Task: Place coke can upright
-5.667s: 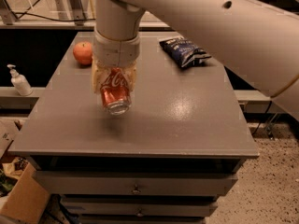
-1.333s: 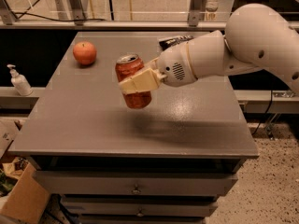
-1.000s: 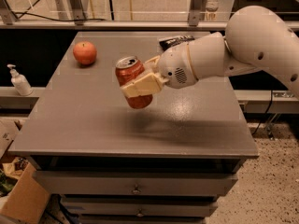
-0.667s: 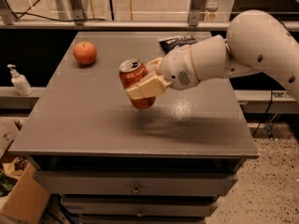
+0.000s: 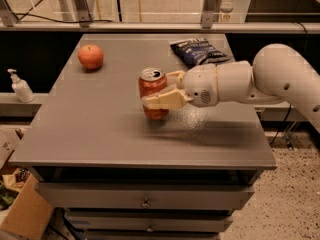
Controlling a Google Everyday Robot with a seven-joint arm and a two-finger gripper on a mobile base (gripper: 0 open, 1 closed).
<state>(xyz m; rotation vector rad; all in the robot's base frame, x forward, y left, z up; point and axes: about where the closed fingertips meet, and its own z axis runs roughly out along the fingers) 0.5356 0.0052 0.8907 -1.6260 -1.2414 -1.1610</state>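
Note:
The red coke can (image 5: 152, 86) stands upright near the middle of the grey table top (image 5: 90, 124), silver top with pull tab facing up. Its base looks to be at the table surface. My gripper (image 5: 161, 90) reaches in from the right on a white arm and is shut around the can's middle, one cream finger (image 5: 162, 100) across its front and the other behind it.
A red-orange apple (image 5: 90, 57) sits at the back left of the table. A dark blue chip bag (image 5: 198, 51) lies at the back right. A white pump bottle (image 5: 20, 85) stands on a ledge to the left. Drawers sit below the table top.
The arm has carried the can from a tilted, raised hold down and slightly right. The can now stands upright at the table surface, still gripped.

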